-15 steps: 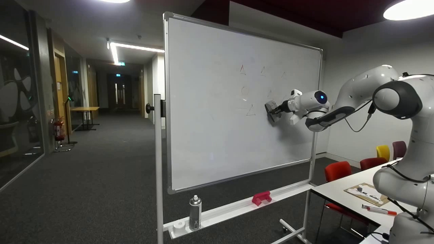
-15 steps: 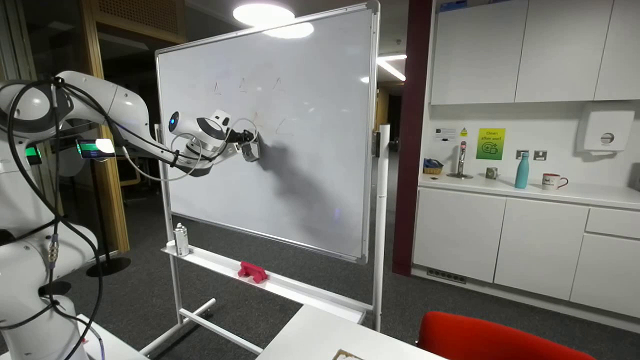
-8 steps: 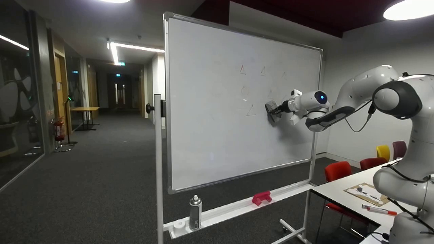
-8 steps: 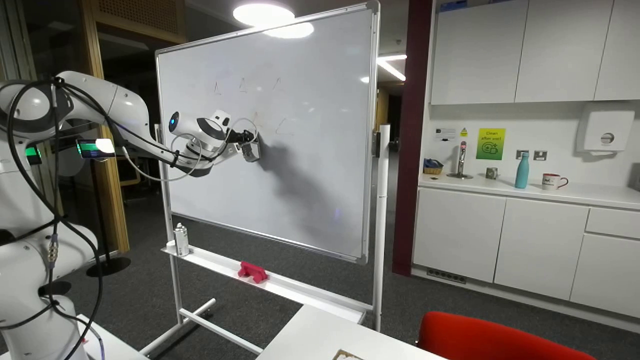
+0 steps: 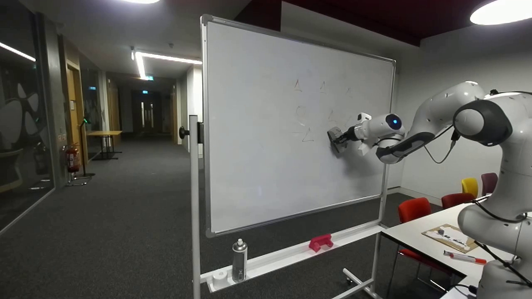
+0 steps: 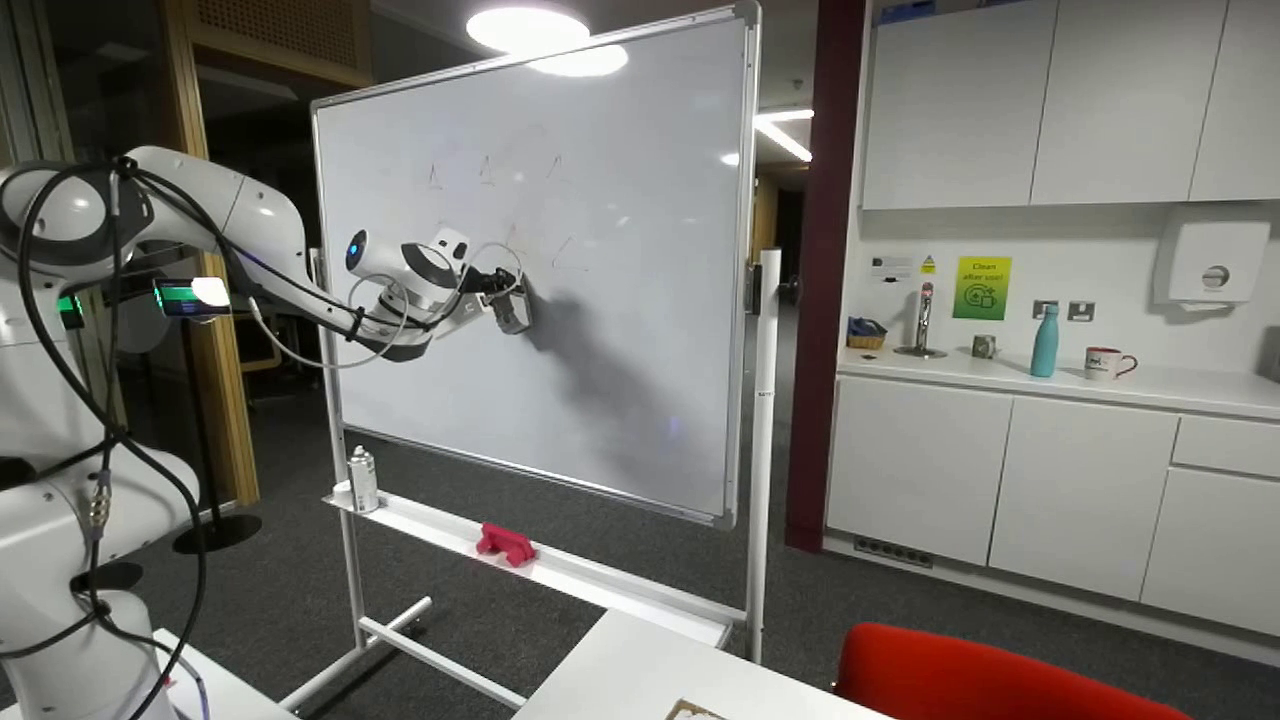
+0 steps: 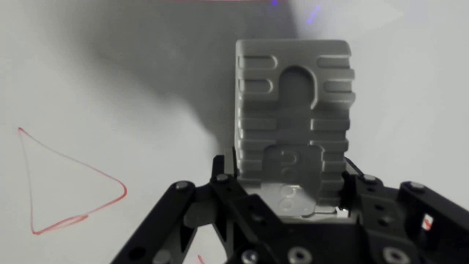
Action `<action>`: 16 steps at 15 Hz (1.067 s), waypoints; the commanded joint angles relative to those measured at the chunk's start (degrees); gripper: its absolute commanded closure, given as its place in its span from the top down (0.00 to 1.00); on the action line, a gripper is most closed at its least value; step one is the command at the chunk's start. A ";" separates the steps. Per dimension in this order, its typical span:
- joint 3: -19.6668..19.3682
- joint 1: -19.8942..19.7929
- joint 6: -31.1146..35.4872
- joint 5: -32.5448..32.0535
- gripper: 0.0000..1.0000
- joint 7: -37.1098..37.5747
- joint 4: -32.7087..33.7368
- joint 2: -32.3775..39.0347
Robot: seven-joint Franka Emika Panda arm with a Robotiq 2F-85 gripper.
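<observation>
My gripper (image 7: 289, 165) is shut on a grey ridged board eraser (image 7: 293, 106), with one black finger against each long side. In both exterior views the gripper (image 5: 347, 134) points at the whiteboard (image 5: 257, 166), and the eraser (image 6: 513, 311) lies flat at its surface or very close to it; contact cannot be made out. A red triangle (image 7: 125, 189) is drawn left of the eraser in the wrist view. Several more faint triangle-like marks (image 5: 307, 140) are on the board's upper half. The board directly behind the eraser is hidden, and a dark shadow spreads beside it.
Below the board runs a white ledge (image 5: 282, 259) bearing a spray can (image 5: 240, 261) and a red holder (image 5: 321, 242). A white table (image 5: 415, 232) with a marker (image 5: 464, 257) stands near the arm's base, beside red chairs (image 5: 415, 209).
The arm and the held eraser have shifted slightly right and down along the board in both exterior views, within the last half second. The grip is unchanged.
</observation>
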 commanded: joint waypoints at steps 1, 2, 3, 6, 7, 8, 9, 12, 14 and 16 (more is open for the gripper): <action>3.57 -5.92 -0.99 0.71 0.35 -3.23 -0.38 1.94; 4.14 -7.24 -0.94 0.75 0.35 -3.19 -0.73 2.10; 4.66 -8.52 -1.17 0.56 0.35 -3.09 -1.07 2.49; 6.67 -12.55 -1.67 0.63 0.35 -2.70 -1.97 2.74; 7.28 -13.58 -1.91 0.66 0.35 -2.45 -2.19 2.69; 7.96 -14.49 -1.90 0.81 0.35 -2.24 -2.27 2.36; 8.63 -15.14 -1.92 0.87 0.35 -2.01 -2.29 2.08; 10.46 -16.05 -1.58 1.10 0.35 -1.34 -2.12 0.43; 11.68 -15.80 -1.46 1.33 0.35 -0.94 -2.01 -0.93; 12.75 -15.50 -1.44 1.51 0.35 -0.58 -1.75 -2.58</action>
